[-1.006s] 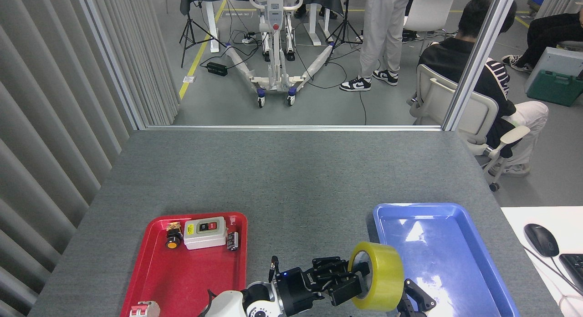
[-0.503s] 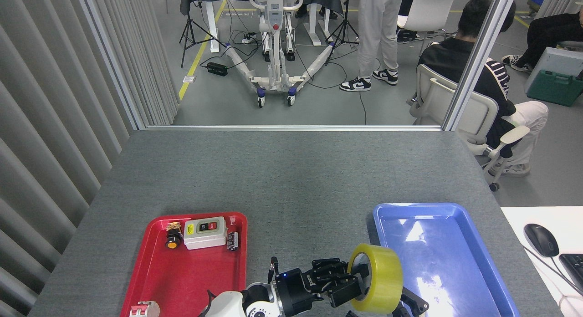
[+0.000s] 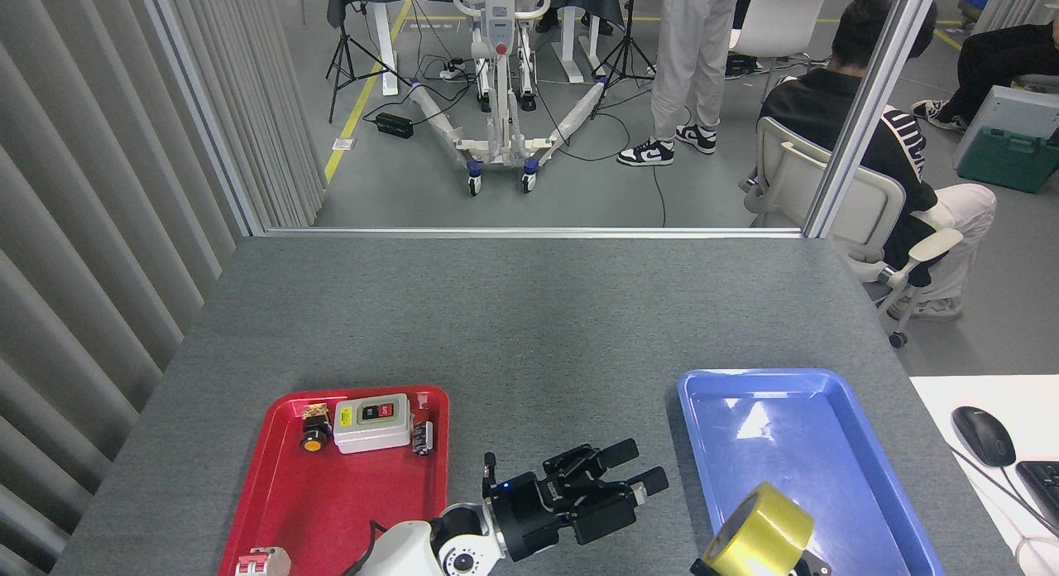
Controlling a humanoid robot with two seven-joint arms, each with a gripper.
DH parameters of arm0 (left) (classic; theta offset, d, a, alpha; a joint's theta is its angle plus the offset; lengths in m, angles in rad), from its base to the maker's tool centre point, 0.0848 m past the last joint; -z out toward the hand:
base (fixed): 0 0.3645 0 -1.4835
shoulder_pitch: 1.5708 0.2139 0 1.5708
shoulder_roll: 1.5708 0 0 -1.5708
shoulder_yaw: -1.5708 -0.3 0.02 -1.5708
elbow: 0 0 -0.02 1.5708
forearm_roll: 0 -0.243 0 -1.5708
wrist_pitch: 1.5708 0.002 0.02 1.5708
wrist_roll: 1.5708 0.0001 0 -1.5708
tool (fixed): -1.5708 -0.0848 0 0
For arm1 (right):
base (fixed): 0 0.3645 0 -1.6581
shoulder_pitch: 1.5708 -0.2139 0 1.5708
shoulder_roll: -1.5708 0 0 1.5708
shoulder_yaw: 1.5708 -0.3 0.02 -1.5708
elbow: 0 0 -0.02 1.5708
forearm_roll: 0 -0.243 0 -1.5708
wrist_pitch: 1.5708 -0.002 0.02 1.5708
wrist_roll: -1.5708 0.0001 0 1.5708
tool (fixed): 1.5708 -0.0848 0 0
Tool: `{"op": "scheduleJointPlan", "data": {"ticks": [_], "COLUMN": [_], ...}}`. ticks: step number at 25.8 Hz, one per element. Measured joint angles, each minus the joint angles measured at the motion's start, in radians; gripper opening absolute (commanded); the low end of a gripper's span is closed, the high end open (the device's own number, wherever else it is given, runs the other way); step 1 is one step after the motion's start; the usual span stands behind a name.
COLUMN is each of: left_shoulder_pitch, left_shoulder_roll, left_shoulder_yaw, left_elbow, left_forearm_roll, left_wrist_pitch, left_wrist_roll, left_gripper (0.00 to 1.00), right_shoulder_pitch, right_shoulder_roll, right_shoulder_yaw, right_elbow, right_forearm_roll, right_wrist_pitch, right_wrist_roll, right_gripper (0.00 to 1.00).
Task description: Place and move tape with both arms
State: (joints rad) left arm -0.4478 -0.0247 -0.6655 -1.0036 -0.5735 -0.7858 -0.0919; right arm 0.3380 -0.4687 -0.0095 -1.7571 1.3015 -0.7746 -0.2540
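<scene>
The tape (image 3: 759, 528), a wide yellow roll, hangs tilted over the near left edge of the blue tray (image 3: 836, 444) at the bottom of the head view. My right gripper (image 3: 758, 569) is under it, mostly hidden and cut off by the frame. Only black fingers (image 3: 816, 566) show on either side of the roll, closed around it. My left gripper (image 3: 633, 485) is to the left of the tape, clear of it, with its fingers spread open and holding nothing.
A red tray (image 3: 273, 493) at the near left holds a grey switch box (image 3: 372, 422), a black and orange button (image 3: 313, 434) and small parts. A mouse (image 3: 982, 435) and keyboard lie on the white desk to the right. People sit and stand beyond the table.
The left gripper has opened and let go of the tape. The tape has moved right and down toward the blue tray, now in the right gripper.
</scene>
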Motion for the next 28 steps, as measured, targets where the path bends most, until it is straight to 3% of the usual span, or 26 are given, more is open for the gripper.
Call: {"op": "scheduleJointPlan", "data": {"ticks": [3, 6, 10, 14, 18, 23, 28], "left_shoulder_pitch": [0.030, 0.128, 0.281, 0.426, 0.539, 0.659, 0.691], "left_shoulder_roll": [0.051, 0.120, 0.185, 0.184, 0.165, 0.143, 0.145], "left_shoulder_yaw": [0.052, 0.140, 0.322, 0.495, 0.571, 0.568, 0.539], "left_elbow": [-0.053, -0.175, -0.362, -0.472, -0.525, -0.584, -0.601], "left_forearm_roll": [0.026, 0.019, -0.147, -0.384, -0.547, -0.615, -0.625], "left_wrist_pitch": [0.012, 0.135, 0.313, 0.435, 0.593, 0.846, 0.914], "left_wrist_roll": [0.007, 0.013, 0.093, 0.202, 0.276, 0.370, 0.411], "left_gripper": [1.00, 1.00, 1.00, 1.00, 1.00, 1.00, 1.00], "right_shoulder_pitch": [0.009, 0.007, -0.045, -0.122, -0.237, -0.401, -0.502], "right_shoulder_roll": [-0.004, -0.007, -0.017, -0.049, -0.086, -0.129, -0.138], "right_shoulder_yaw": [-0.073, -0.121, -0.135, -0.117, -0.054, 0.078, 0.194], "right_elbow": [0.019, 0.057, 0.126, 0.178, 0.253, 0.395, 0.459], "right_forearm_roll": [-0.021, -0.028, -0.038, -0.062, -0.117, -0.217, -0.336], "right_wrist_pitch": [0.027, 0.126, 0.370, 0.530, 0.614, 0.656, 0.739], "right_wrist_roll": [-0.001, 0.065, 0.217, 0.379, 0.495, 0.572, 0.675], "right_gripper": [0.00, 0.00, 0.00, 0.00, 0.00, 0.00, 0.00]}}
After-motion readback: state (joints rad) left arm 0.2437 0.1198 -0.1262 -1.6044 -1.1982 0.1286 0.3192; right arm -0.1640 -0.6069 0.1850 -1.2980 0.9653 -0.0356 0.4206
